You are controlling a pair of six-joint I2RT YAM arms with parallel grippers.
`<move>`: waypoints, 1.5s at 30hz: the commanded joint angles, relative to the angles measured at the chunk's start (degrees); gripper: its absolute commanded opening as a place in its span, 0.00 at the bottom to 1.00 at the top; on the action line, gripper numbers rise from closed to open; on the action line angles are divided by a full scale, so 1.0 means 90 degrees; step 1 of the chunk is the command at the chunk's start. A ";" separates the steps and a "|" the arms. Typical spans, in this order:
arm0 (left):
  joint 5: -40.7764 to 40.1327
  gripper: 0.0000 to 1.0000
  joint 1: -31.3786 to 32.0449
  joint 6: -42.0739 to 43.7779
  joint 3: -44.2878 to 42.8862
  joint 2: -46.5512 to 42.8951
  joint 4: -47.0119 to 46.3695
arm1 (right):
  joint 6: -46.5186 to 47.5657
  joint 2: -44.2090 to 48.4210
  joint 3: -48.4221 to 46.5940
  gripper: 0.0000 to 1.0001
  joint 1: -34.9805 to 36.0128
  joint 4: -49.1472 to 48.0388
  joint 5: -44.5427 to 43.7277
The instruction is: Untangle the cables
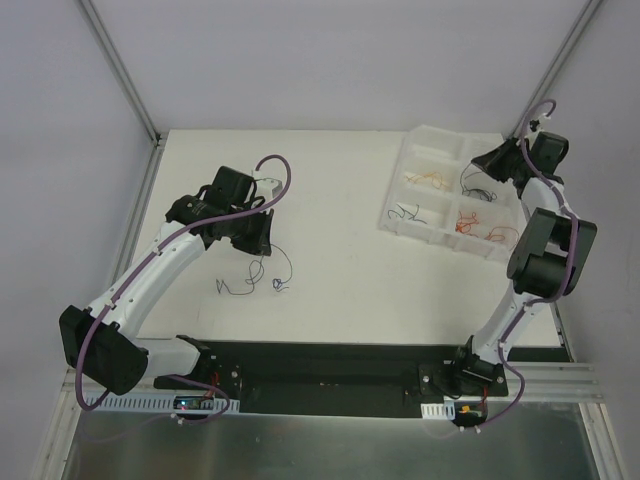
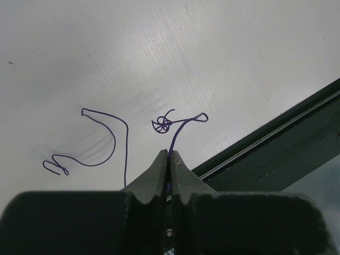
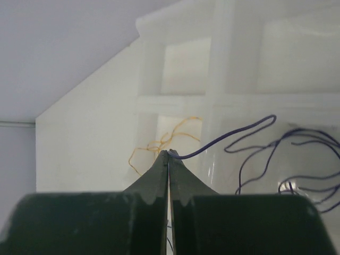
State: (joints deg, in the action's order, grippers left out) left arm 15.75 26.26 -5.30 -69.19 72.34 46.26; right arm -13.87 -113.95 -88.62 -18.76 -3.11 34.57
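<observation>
While the left pincer point(image 2: 168, 154) clamps a purple wire point(image 2: 176, 136) and the right pincer point(image 3: 168, 154) seemingly another, pulling could tighten the knot point(image 2: 162, 125).

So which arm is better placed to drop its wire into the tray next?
Right, probably. The right pincer is shut on a purple strand over the tray; the left pincer grips its curled strand over the table, far from it.
</observation>
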 commanded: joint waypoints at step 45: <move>0.0701 0.00 0.0080 -0.1832 -0.0330 -0.0615 -0.0384 | 0.1178 0.3439 0.0790 0.75 0.1272 0.4599 -0.2742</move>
State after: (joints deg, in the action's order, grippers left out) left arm 18.44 26.33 -15.92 -71.16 68.55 44.18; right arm -11.53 -92.82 -90.76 -12.88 44.12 3.14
